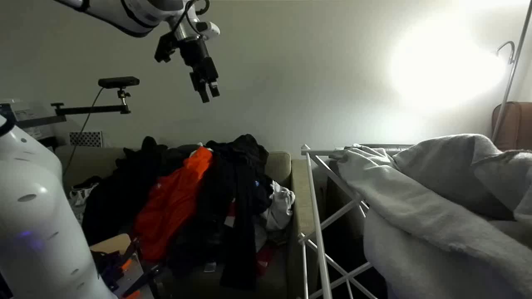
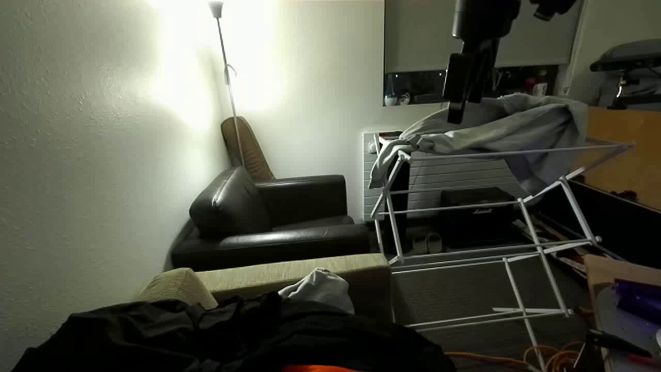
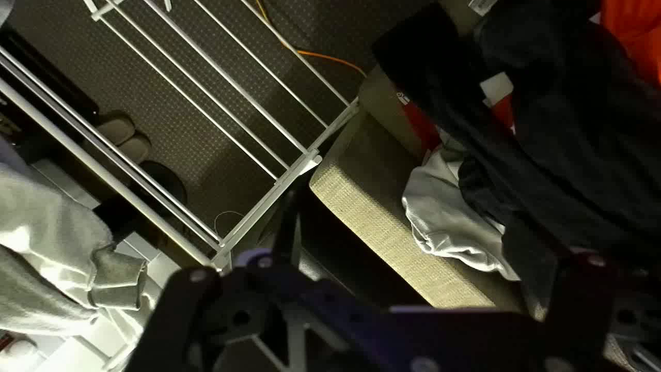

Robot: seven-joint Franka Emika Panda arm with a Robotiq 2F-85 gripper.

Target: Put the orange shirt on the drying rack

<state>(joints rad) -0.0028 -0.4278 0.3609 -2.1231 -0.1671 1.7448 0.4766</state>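
The orange shirt (image 1: 174,203) lies crumpled among dark clothes on the sofa; its edge shows at the top right of the wrist view (image 3: 632,31). Black clothes cover parts of it. White tubes form the drying rack (image 2: 540,253), which stands beyond the sofa arm (image 3: 382,227). High above the sofa, apart from the clothes, my gripper (image 1: 210,95) points downward. Its fingers are spread wide in the wrist view, and nothing is between them.
A pale grey sheet (image 1: 415,207) drapes over the rack's top. Black clothes (image 1: 232,199) and a whitish cloth (image 3: 449,212) share the sofa. Behind the sofa arm stands a dark leather armchair (image 2: 268,227). A camera on a bracket (image 1: 119,82) juts out near the arm's base.
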